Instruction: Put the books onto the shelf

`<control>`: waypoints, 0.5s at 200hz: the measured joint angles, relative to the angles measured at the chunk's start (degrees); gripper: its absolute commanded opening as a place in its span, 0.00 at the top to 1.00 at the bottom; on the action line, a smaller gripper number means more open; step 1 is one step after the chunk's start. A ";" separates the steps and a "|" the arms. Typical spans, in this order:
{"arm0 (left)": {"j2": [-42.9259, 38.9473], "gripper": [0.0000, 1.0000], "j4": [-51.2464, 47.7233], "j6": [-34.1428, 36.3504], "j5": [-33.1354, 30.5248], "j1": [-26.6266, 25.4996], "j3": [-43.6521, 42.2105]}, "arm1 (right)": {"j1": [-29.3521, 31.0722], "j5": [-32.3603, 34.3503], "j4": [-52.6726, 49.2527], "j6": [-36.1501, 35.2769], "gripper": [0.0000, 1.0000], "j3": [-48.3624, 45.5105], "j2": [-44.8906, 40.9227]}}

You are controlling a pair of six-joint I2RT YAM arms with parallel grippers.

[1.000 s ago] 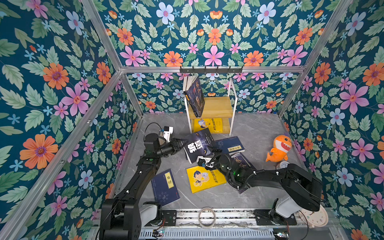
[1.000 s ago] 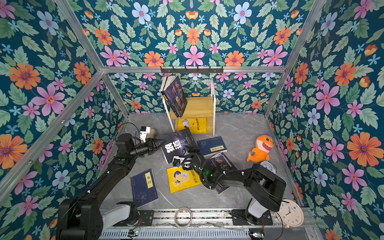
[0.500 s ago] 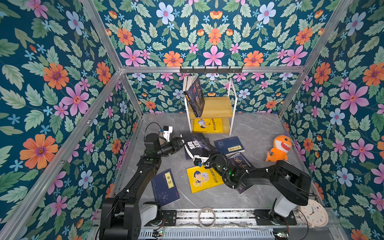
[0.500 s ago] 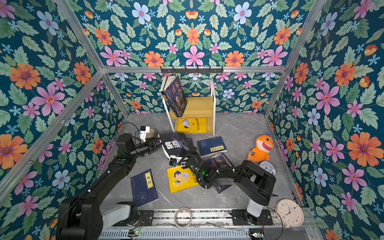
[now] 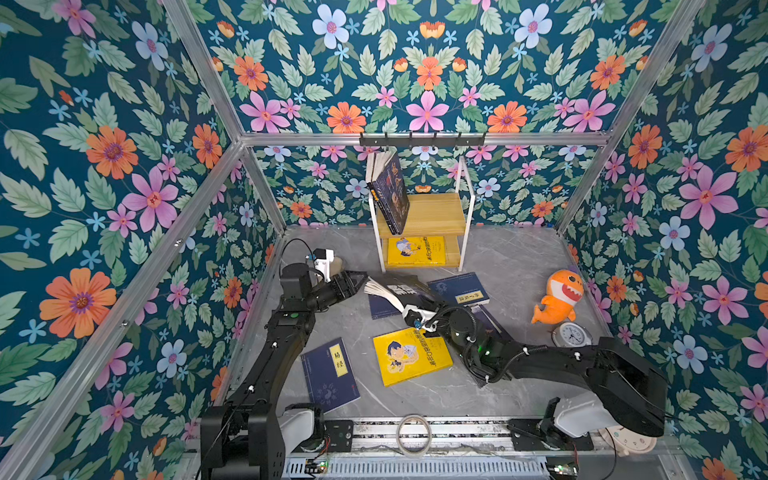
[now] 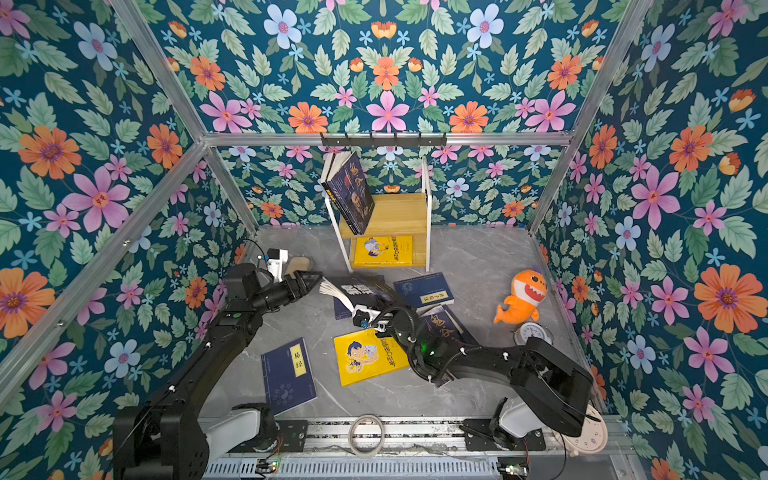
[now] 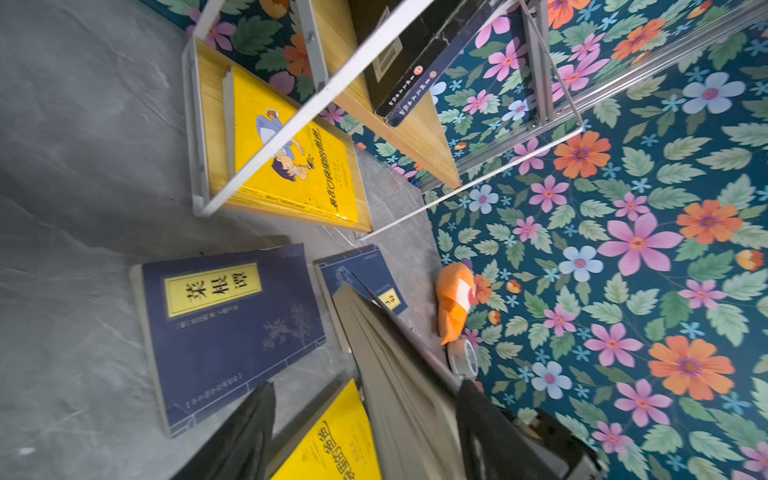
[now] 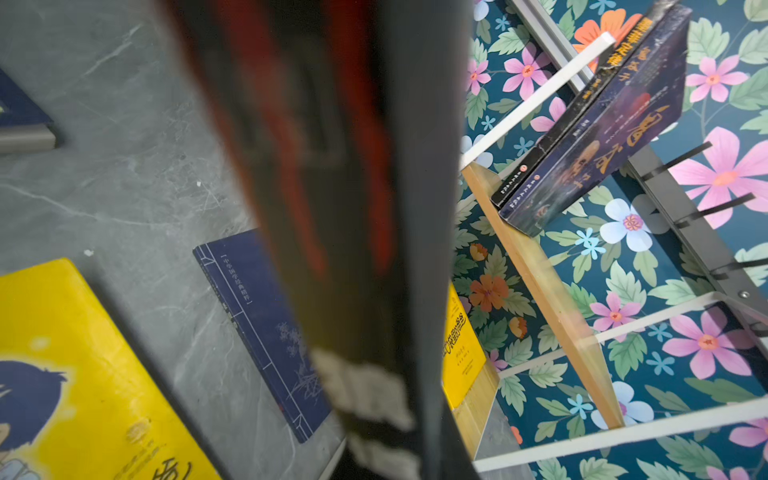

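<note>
against a second ago the grip is swapped: the left pincer [image 5: 354, 283], then clamped on the black book [image 5: 397, 291], now stands spread just beside its fanned pages and off them. the right pincer [image 5: 412, 305], then spread, is now pinching the book at the end away from those pages. the book sits more on edge than it did, its leaves sagging open toward the left arm.

we judge the handover done and the carry to the shelf next. nearest us a labelled navy book [image 5: 330, 374] and a yellow cartoon book [image 5: 410, 356] lie flat on the grey table [image 5: 519, 257]. another navy book [image 7: 228, 324] lies under the held one. so we lift straight up first to clear them, and draw the left arm back before swinging. one grip on a limp paperback lets the pages flop, so we go slowly and turn the spine downward if we can.

farther on a small navy book [image 5: 459, 287] lies just before the shelf [image 5: 436, 212]. on its upper board two dark books [image 5: 390, 191] lean against the left post, with bare wood to their right; we would stand this one in that gap. a second yellow book [image 5: 415, 250] lies flat on the lower board.

the black book is a thick soft paperback with a dark cover, large pale characters and cream page edges. in the right wrist view it is a blur with red marks.
</note>
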 measured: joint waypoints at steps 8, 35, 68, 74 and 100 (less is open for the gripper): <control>-0.04 0.20 -1.49 1.60 -1.18 0.17 0.35 | -0.46 0.11 -0.90 1.53 1.00 -0.39 -1.68; -0.17 0.14 -5.18 5.97 -6.10 0.96 1.31 | -2.14 -0.72 -4.94 6.71 1.00 -1.27 -7.56; -0.02 0.09 -7.52 9.18 -9.55 1.29 1.62 | -5.31 -2.49 -9.49 14.47 1.00 -1.14 -13.88; -0.04 0.07 -7.78 9.46 -10.36 1.40 1.60 | -5.66 -2.84 -10.25 15.58 1.00 -0.94 -14.67; -0.11 0.03 -8.22 10.69 -11.54 1.70 1.42 | -6.32 -4.02 -13.64 19.52 1.00 1.29 -16.68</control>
